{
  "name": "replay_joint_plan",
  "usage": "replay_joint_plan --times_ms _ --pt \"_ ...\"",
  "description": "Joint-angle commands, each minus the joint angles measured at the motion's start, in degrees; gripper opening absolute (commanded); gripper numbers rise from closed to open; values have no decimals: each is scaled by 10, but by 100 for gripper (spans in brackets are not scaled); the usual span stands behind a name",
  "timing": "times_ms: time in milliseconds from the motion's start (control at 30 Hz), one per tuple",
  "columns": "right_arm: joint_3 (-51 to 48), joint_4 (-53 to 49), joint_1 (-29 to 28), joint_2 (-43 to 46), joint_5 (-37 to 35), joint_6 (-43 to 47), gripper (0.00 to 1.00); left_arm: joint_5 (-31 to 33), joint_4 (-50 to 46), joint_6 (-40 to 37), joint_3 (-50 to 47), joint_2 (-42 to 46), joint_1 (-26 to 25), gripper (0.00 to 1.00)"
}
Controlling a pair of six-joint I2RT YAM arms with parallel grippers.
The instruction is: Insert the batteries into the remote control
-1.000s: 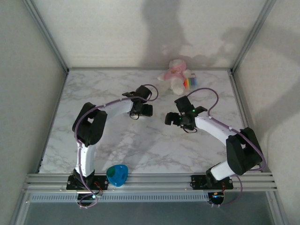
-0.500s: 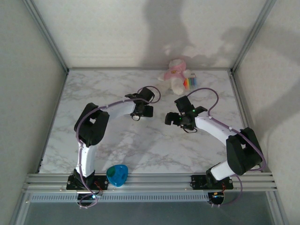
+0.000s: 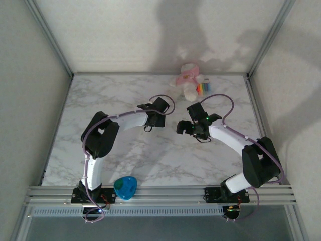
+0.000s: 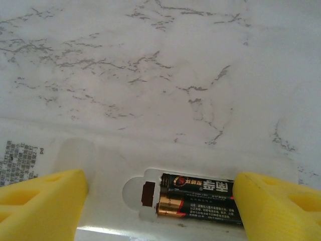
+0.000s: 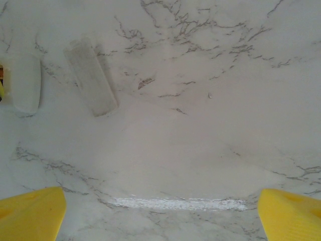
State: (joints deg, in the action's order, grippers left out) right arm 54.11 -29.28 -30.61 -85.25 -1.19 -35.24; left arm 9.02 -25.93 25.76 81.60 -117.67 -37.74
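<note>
Left claw: the left gripper (image 4: 160,203) is spread wide, its yellow pads (image 4: 42,201) over the remote and closed on nothing; whether they touch it cannot be told.
Right claw: the right gripper (image 5: 160,213) is also spread and empty, over bare marble.
Batteries: the batteries (image 4: 200,198) lie side by side in the open bay, touching each other.
Remote: the remote control (image 4: 108,165) lies back-up on the table (image 4: 150,60), directly under the left gripper.
Axis: the remote's length runs across the left wrist view, along the line between the pads, and the cells lie parallel to it.
Facing: the lower cell's copper end points left, toward the bay's rounded end.
Loose cover: a pale strip (image 5: 93,75), likely the lid, lies apart on the marble.
Doing it well: press both cells flat, then slide the lid on along the long axis.
</note>
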Motion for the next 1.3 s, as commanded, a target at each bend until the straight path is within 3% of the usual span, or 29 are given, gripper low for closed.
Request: replay_joint_plan --times_ms 0,200,333,467,633,900,1100,1267 --pt "-6 1 4 15 9 -2 99 -26 -78 4 -19 -47 6 80" --pt "10 -4 4 8 11 17 99 -70 -86 29 39 27 29 88" --pt "43 -13 3 -12 22 47 95 -91 -59 60 27 87 48 93" --pt "97 -23 -5 -59 48 84 90 -82 -26 101 -29 158 65 100" --pt "192 -36 -24 -159 67 120 80 -48 7 155 -126 252 87 99" --pt "374 -74 -48 -322 90 155 80 -77 57 229 -290 369 119 100" --pt "461 -97 -64 -410 118 159 80 -73 50 240 -331 429 135 100" --pt "471 -103 -80 -423 123 158 79 -74 46 238 -341 446 144 100"
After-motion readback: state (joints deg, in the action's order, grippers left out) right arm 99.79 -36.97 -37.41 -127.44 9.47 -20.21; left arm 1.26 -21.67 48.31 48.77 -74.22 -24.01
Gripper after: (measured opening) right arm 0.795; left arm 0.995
